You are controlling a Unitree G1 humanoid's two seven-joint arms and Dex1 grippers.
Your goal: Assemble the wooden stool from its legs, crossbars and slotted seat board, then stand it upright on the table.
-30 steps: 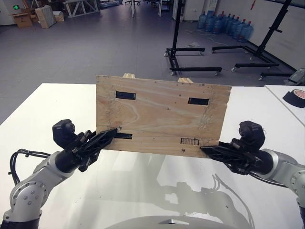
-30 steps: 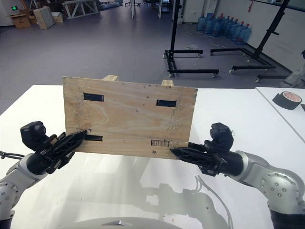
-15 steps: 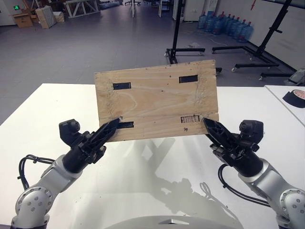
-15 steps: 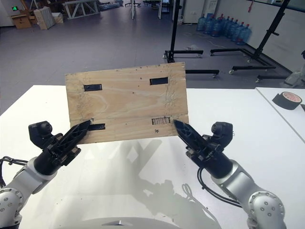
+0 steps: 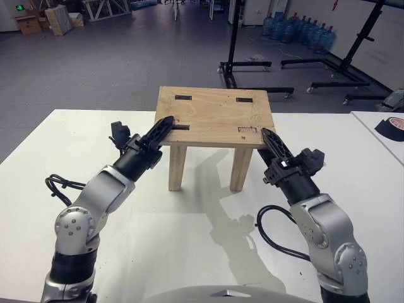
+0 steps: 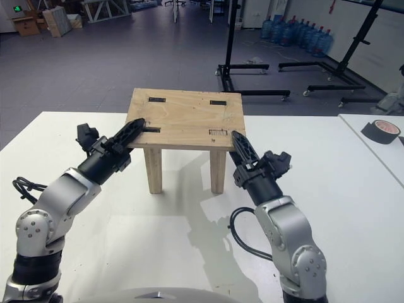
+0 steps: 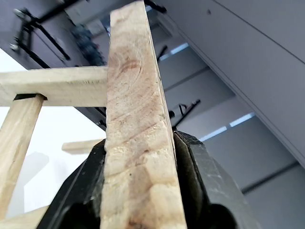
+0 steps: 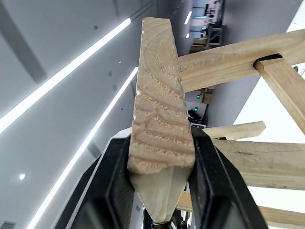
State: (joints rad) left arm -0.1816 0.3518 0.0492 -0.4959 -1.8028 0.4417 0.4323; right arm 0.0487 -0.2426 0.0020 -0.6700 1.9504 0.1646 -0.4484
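**Placement of the assembled stool.** The pale wooden stool (image 6: 184, 120) is near the middle of the white table (image 5: 189, 246). Its rectangular slotted seat board (image 5: 214, 113) is on top. The two near square legs (image 5: 177, 167) reach down toward the tabletop. The rear legs are hidden behind them, so it cannot be told whether all four feet bear. In the wrist views, crossbars (image 7: 57, 86) run beneath the seat and join the legs.

The left gripper (image 5: 167, 122) is clamped on the seat board's left edge, near the front corner. The right gripper (image 5: 266, 134) is clamped on the right edge, opposite it. Each wrist view shows the raw end grain of the board pinched between the two black fingers (image 8: 114, 191). A black roll of tape (image 5: 389, 128) lies well apart, at the table's far right.

**Step in hand (judged): settling the stool and letting go.**
- If any foot is still clear of the table, bring both sides down evenly to a level seat, so that no leg lands first and strains a slot joint.
- Confirm that the stool does not rock before any release.
- Open both grippers together, because one side freed alone could drag or tip the stool.
- Draw each gripper straight outward in the plane of the board, without lifting, so that the fingers clear the edge without catching it.
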